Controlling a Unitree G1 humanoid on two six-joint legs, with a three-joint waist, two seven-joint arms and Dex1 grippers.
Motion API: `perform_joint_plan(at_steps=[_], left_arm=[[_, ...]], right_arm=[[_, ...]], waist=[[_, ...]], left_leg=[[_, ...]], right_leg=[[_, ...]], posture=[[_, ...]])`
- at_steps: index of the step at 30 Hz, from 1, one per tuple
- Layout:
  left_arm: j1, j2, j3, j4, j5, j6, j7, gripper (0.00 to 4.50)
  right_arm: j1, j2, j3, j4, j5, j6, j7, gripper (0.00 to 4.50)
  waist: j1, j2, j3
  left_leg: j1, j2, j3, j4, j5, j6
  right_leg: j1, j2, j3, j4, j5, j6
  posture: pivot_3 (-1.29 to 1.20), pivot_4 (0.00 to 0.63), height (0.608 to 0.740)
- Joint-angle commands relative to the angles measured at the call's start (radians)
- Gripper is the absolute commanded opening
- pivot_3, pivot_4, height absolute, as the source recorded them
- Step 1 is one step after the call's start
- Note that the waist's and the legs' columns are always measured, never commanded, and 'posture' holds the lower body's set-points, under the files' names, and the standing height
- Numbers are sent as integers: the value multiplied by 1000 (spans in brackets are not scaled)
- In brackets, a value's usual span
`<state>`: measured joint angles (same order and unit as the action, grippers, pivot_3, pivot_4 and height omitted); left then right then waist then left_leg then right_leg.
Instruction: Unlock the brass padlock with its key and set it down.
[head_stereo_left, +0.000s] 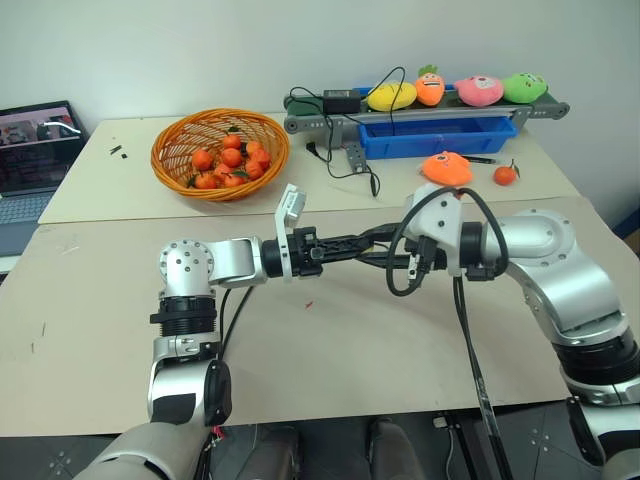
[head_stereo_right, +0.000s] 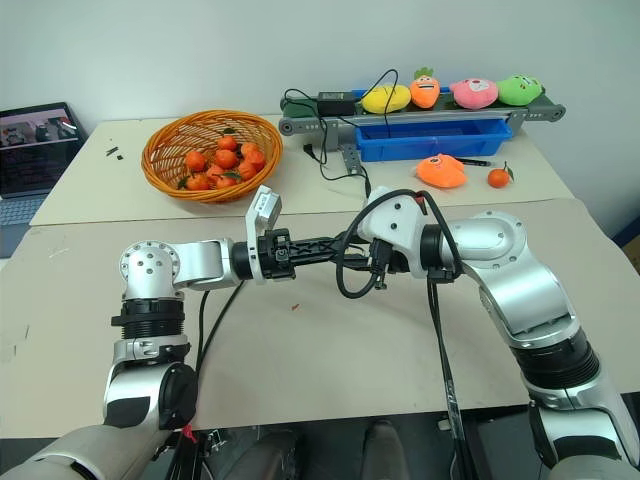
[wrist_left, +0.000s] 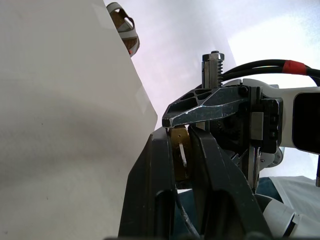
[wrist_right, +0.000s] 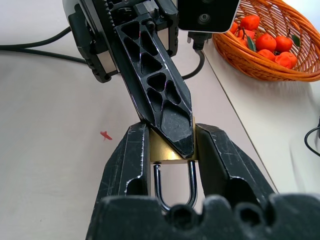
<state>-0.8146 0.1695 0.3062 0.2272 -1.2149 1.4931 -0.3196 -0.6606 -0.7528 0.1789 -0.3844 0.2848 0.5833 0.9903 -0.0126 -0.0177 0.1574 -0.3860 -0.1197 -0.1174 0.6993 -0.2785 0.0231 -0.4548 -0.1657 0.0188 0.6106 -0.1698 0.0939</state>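
Nearest us, we logged the two tools meeting in mid-air above the bench (head_stereo_left: 330, 350). The right tool (wrist_right: 172, 150) held the padlock (wrist_right: 161, 151) clamped between its two fingers, brass body at the tips and silver shackle pointing back toward the wrist. The left tool (wrist_left: 181, 150) came in level from the left, its fingers drawn nearly together at the padlock's body; a thin silvery key (wrist_left: 183, 154) showed between them against the brass, though we could not tell whether it was seated in the lock. A small red speck (head_stereo_left: 309, 303) lay on the bench below the left tool.

Farther back we recorded a basket (head_stereo_left: 175, 140) of tangerines (head_stereo_left: 228, 163), an orange plush (head_stereo_left: 446, 167) beside a single tangerine (head_stereo_left: 505, 175), a blue tray (head_stereo_left: 440, 138), and a conveyor (head_stereo_left: 420, 108) carrying four plush toys. A laptop (head_stereo_left: 35, 160) stood at far left.
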Motion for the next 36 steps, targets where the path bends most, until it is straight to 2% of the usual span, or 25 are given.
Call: perform_joint_plan(at_steps=[1, 9, 10, 13, 17, 23, 27, 32, 35, 36], left_arm=[[-17, -4, 8, -24, -17, 1, -7, 30], [-16, -3, 4, -24, -9, -5, -10, 30], [-14, -3, 3, -25, -8, -6, -11, 30], [-12, -1, 1, -26, -6, -7, -14, 30], [-12, 5, 4, -26, -10, -6, -14, 30], [-11, 25, 18, -35, -25, 9, -9, 30], [-10, 38, 34, -38, -32, 14, 1, 30], [-11, 30, 50, -44, -36, 16, 18, 30], [-8, 23, 55, -50, -41, 17, 27, 30], [-5, 21, 54, -50, -37, 16, 31, 30]], right_arm=[[-10, -8, -26, -27, 0, -4, -11, 937], [-12, -7, -28, -31, 4, 5, -13, 937], [-11, -7, -28, -30, 5, 6, -14, 1437], [-12, -9, -28, -30, -2, 2, -17, 2211], [3, -28, -42, -38, 4, 11, -12, 3631], [66, -83, -124, -29, 58, 65, -4, 3631], [141, -71, -259, 29, 221, 213, 5, 3631], [199, -64, -274, 49, 246, 221, -10, 3631], [223, -58, -240, 40, 220, 200, -29, 2916], [225, -51, -229, 32, 215, 198, -40, 2517]], waist=[[0, 0, 0], [0, 0, 0], [0, 0, 0], [0, 0, 0], [0, 0, 0], [2, 0, 0], [3, 0, 0], [0, 0, 0], [1, 0, 0], [1, 0, 0]], left_leg=[[0, 0, 0, 0, 0, 0], [0, 0, 0, 0, 0, 0], [0, 0, 0, 0, 0, 0], [0, 0, 0, 0, 0, 0], [0, 0, 0, 0, 0, 0], [0, 0, 0, 0, 0, 0], [0, 0, 0, 0, 0, 0], [0, 0, 0, 0, 0, 0], [0, 0, 1, 0, 0, 0], [0, 0, 1, 0, 0, 0]], right_leg=[[0, 0, 0, 0, 0, 0], [0, 0, 0, 0, 0, 0], [0, 0, 0, 0, 0, 0], [0, 0, 0, 0, 0, 0], [0, 0, 0, 0, 0, 0], [0, 0, 0, 0, 0, 0], [0, 0, 0, 0, 0, 0], [0, 0, 1, 0, 0, 0], [0, 0, 1, 0, 0, 0], [0, 0, 1, 0, 0, 0]], posture=[[0, 150, 737], [0, 150, 737], [0, 150, 737], [0, 150, 737], [0, 150, 737], [0, 150, 737], [0, 150, 737], [0, 150, 737], [0, 150, 737], [0, 150, 737]])
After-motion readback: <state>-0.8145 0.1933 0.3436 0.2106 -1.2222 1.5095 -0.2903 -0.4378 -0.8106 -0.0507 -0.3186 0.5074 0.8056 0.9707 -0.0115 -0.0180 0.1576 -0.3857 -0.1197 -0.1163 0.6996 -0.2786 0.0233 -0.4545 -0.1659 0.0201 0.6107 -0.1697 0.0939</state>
